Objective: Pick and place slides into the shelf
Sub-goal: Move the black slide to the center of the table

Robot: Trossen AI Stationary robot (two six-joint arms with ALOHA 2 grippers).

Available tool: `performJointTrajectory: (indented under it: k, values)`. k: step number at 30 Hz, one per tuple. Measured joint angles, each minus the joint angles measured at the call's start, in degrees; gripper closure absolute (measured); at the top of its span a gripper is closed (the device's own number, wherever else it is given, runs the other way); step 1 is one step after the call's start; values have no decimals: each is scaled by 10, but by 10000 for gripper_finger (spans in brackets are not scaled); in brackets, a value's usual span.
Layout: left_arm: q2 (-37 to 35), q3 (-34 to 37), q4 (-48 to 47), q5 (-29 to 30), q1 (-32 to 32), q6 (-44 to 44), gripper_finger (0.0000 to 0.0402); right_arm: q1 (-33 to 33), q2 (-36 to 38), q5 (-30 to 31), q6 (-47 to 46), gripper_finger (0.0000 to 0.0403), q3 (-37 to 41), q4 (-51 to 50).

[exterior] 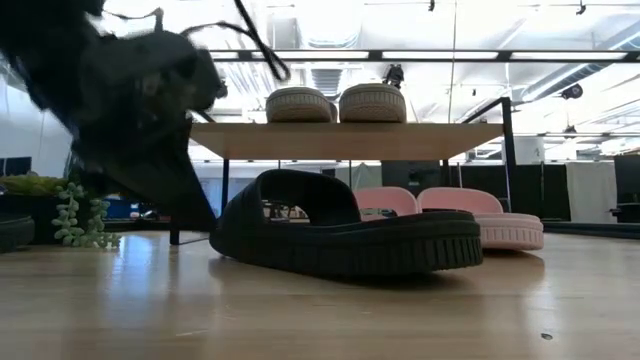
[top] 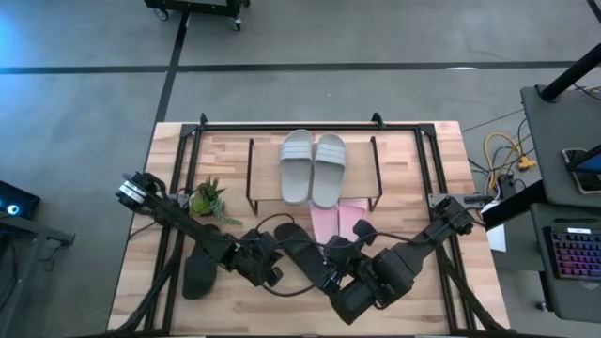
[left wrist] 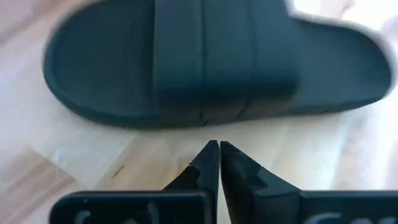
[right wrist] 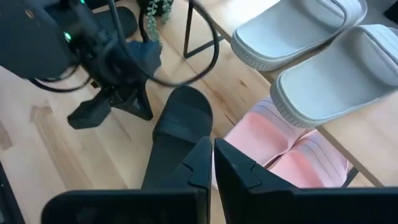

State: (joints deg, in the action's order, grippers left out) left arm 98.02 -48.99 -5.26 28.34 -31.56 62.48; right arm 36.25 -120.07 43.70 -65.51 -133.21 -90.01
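A black slide point(top: 299, 246) point(exterior: 350, 235) lies sole-down on the table in front of the shelf point(exterior: 350, 140). My left gripper point(top: 277, 270) point(left wrist: 217, 148) is shut, and its tips stand just short of that slide's long side point(left wrist: 205, 121). My right gripper point(top: 331, 274) point(right wrist: 211, 146) is shut and hovers over the slide's near end point(right wrist: 177, 134). The second black slide point(top: 197, 270) lies on the table at the left. Two pale grey-green slides point(top: 313, 167) point(exterior: 335, 103) rest on the shelf's top board. Two pink slides point(top: 338, 221) point(exterior: 480, 215) lie on the table under its front edge.
A small potted plant point(top: 208, 197) point(exterior: 70, 215) stands left of the shelf, beside my left arm. A black frame point(top: 282, 125) runs round the table's far part. Bare wood point(top: 441, 300) lies near the table's front right corner.
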Motion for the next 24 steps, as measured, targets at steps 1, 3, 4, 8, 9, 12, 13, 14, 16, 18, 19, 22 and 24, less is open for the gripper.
performJointTrajectory:
  k: [1, 3, 4, 8, 9, 12, 13, 14, 16, 18, 19, 22, 24]
  values:
    - [11, 0, 7, -2, 1, 0, 402, 0, 0, 0, 0, 392, 2, 0]
    - [28, -5, 23, -2, 3, 0, 402, 0, 0, -1, 0, 392, 4, 0]
    - [33, -8, 24, -2, 4, 0, 402, 0, 0, -1, 0, 392, 4, 0]
    - [45, -17, 24, 10, 9, 0, 402, 0, 0, -1, 0, 392, 4, 0]
    - [45, -17, 21, 15, 11, 0, 402, 0, 0, -1, 0, 392, 4, 0]
    - [46, -17, 25, 21, 20, 0, 402, 0, 0, -1, 0, 392, 4, 0]
    - [46, -16, 24, 21, 24, 0, 402, 0, 0, 0, 0, 392, 5, 0]
    - [46, -16, 24, 22, 28, 0, 402, 0, 0, 1, 0, 392, 6, 0]
    - [46, -15, 24, 24, 37, -2, 402, 0, 0, 8, 0, 392, 7, 0]
    - [46, -15, 23, 25, 46, -4, 402, 0, 0, 12, 0, 392, 9, 0]
    - [47, -15, 22, 25, 50, -5, 402, 0, 0, 12, 0, 392, 10, 0]
    - [47, -15, 23, 25, 62, -9, 402, -1, 0, 12, 0, 392, 10, 0]
    - [47, -15, 23, 27, 66, -19, 402, -2, 0, 14, 0, 392, 11, 0]
